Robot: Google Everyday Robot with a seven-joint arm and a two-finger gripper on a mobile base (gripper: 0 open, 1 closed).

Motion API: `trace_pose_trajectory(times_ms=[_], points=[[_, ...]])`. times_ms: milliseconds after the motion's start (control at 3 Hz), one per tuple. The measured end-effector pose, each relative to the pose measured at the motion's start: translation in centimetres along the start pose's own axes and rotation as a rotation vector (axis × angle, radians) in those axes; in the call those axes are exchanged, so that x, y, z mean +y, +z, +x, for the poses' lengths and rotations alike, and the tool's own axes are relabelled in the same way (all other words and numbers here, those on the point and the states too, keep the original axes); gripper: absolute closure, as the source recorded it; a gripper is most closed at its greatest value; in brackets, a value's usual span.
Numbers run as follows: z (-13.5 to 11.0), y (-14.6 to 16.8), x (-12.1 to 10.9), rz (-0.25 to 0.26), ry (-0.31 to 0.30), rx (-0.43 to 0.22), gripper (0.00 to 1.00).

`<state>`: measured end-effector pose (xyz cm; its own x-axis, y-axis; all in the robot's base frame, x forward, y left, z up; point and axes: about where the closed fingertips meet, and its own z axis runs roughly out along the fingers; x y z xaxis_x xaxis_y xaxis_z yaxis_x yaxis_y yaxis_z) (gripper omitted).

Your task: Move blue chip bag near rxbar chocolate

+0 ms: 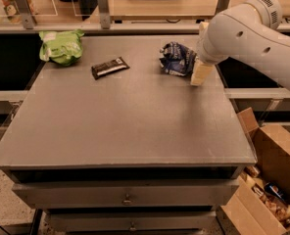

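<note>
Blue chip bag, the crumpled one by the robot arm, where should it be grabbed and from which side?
Probably from the right at a slant, pinching the right side of the dark-blue foil chip bag; it lies slumped on the grey table. The claw is close beside it, on the side away from the dark flat chocolate bar.

A: What else is on the tabletop (135,131)?
B: 1 green chip bag (61,46), far-left corner. 2 drawers (86,192) beneath. An open cardboard box (277,153) stands on the floor at right, below the end effector (200,76) at the tabletop's right rear edge.
</note>
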<state>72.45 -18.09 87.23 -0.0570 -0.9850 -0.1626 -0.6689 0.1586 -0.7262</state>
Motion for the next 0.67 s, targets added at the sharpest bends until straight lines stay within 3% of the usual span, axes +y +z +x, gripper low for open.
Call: trace_pose_trajectory(times_ms=[333, 667], points=[[0.41, 0.72, -0.03, 0.001, 0.015, -0.004, 0.16], [0.87, 0.86, -0.35, 0.004, 0.04, -0.023, 0.4]])
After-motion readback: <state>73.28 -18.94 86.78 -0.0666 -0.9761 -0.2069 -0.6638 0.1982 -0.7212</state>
